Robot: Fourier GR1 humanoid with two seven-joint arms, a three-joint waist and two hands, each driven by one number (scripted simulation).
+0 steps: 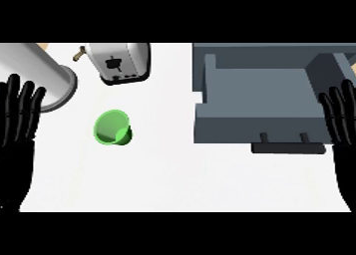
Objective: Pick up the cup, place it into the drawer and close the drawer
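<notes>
Nearest you are your 2 black hands, each rising from the lower part of the head view along a side edge. Your left hand stands at the left edge with its fingers straight, spread apart and pointing up; it holds nothing. Your right hand mirrors it at the right edge, fingers likewise straight and apart, also holding nothing. Both rest well away from the task's thing.

Between them stretches the white counter. The green cup stands on it left of centre, upright, so that you look down into its open mouth. It sits apart from everything else, nearer your left hand than your right, and neither hand touches it.

To the right you see the grey drawer, pulled open, its inside visible from above. Its dark handle sticks out from the front wall toward you. Your right hand stands just beside the drawer's right wall.

Farther back, a silver toaster stands behind the cup. At the upper left a large metal cylinder stands upright, its round end just above your left hand's fingertips.
</notes>
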